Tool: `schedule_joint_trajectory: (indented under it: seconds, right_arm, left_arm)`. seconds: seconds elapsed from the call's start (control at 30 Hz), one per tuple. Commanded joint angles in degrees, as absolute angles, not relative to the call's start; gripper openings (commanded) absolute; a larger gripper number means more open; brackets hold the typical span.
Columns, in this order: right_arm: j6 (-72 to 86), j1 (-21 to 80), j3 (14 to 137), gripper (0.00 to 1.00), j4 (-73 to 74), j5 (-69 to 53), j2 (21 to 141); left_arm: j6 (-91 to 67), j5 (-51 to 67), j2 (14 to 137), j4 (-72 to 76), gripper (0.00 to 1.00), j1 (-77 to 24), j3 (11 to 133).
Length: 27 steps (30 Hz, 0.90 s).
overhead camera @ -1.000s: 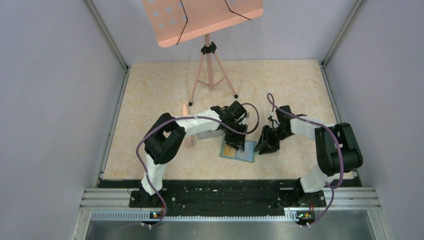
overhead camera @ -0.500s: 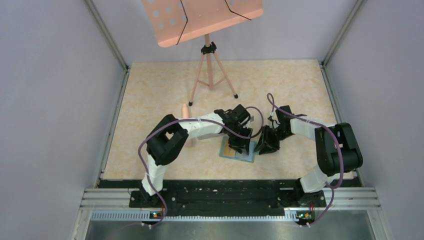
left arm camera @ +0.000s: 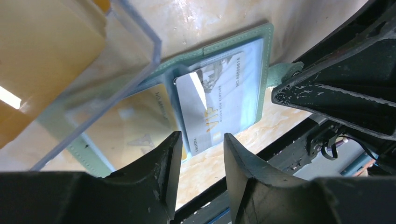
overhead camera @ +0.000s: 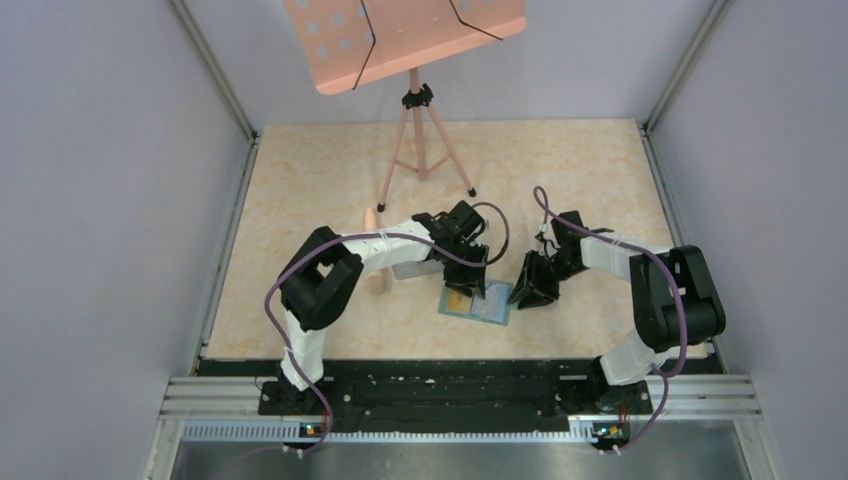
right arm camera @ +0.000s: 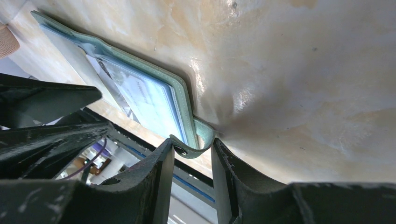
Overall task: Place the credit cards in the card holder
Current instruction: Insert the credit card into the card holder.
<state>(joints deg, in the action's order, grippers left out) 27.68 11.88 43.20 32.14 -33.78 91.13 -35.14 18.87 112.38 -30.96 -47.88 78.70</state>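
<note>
Top external: left fingers [overhead camera: 468, 282] backed off leftward, half open, empty. Right fingers [right arm camera: 159, 186] pinch the card holder [overhead camera: 490, 310] by its tab; it lies open on the bench [overhead camera: 300, 180], clear box [left arm camera: 133, 70] alongside.

**Obscured / unreadable**

Top view: left gripper [overhead camera: 472, 290] covers the holder's [overhead camera: 490, 312] upper left; box [overhead camera: 413, 269] mostly under that arm; card print too small to read.
Left wrist: box blurred, cut by top and left edges; cards [left arm camera: 46, 51] inside only an orange smear; holder's left half seen dimly through the box wall.
Right wrist: holder ends near the top-left corner; tab [right arm camera: 204, 135] tip hidden behind the right gripper's [right arm camera: 192, 156] finger.
</note>
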Motion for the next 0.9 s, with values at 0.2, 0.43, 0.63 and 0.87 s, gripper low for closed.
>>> schedule_joint_trajectory:
  seconds: [0.2, 0.43, 0.63, 0.87]
  right_arm:
    - [26.8, 12.4, 43.8, 0.35, 31.3, -34.3, 90.0]
    - [26.8, 12.4, 43.8, 0.35, 31.4, -34.5, 89.9]
    - [26.3, 12.8, 45.2, 0.35, 32.7, -33.5, 89.7]
    - [24.6, 13.9, 49.7, 0.40, 37.5, -30.3, 88.5]
  left_arm:
    - [-35.4, 23.7, 116.8, -30.0, 0.41, -50.7, 81.1]
    - [-34.9, 24.5, 115.4, -28.2, 0.37, -51.3, 81.8]
    - [-31.7, 15.9, 111.2, -32.8, 0.45, -51.3, 83.4]
    - [-31.6, 9.4, 102.2, -31.4, 0.53, -50.0, 78.2]
